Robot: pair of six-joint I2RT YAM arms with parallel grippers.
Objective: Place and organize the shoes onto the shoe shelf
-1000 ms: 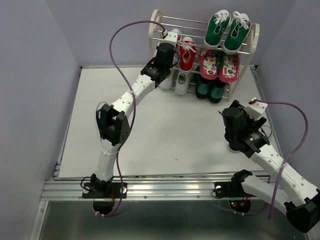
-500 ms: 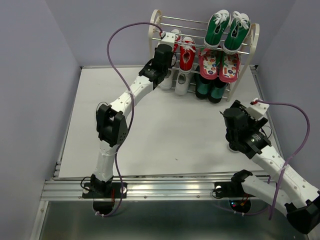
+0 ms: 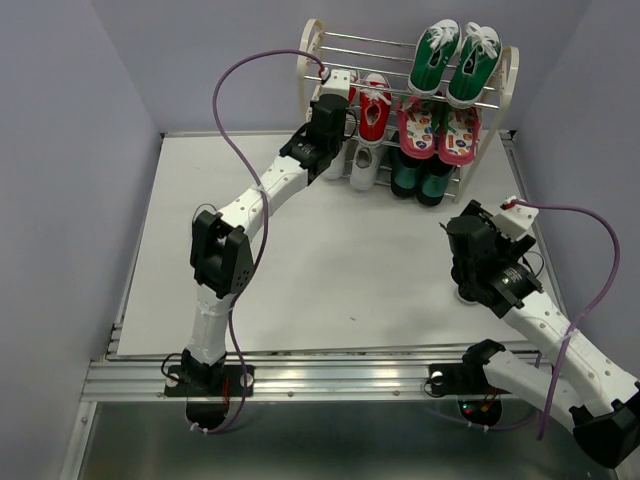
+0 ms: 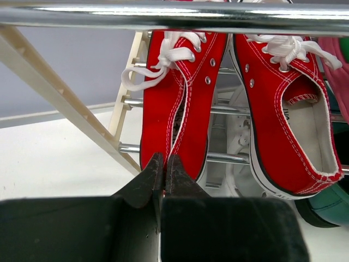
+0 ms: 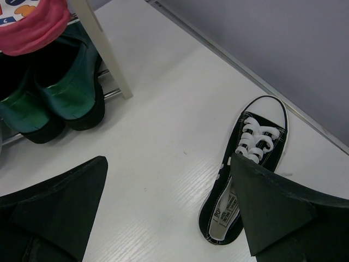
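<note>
The red pair is sitting on the middle tier of the shoe shelf (image 3: pixel 312 45), heels hanging toward us. The left red shoe (image 4: pixel 163 109) is lying dead ahead of our left gripper (image 4: pixel 164 164). Its fingers are pressed flat together, tips touching the heel. We're seeing the heel canvas pinched between them, so our guess is they're squaring that shoe up against the right red shoe (image 4: pixel 278 109), which is sitting just off to one side of the tips. A silver rod (image 4: pixel 174 16) is running right above the fingers, probably why we're coming in so low. The white pair (image 3: pixel 355 165) is parked on the tier beneath them.

Over on the other side, our right gripper (image 5: pixel 169 159) is hovering with its fingers spread wide, holding nothing. One black shoe (image 5: pixel 260 136) is lying flat on the table (image 5: pixel 163 109), just inside one finger, its middle partly hidden behind it. To us that's reading as lining up a grab. Past the other finger, a dark green-looking pair (image 5: pixel 54 103) is filling the bottom tier under the pink pair (image 5: pixel 32 24).
</note>
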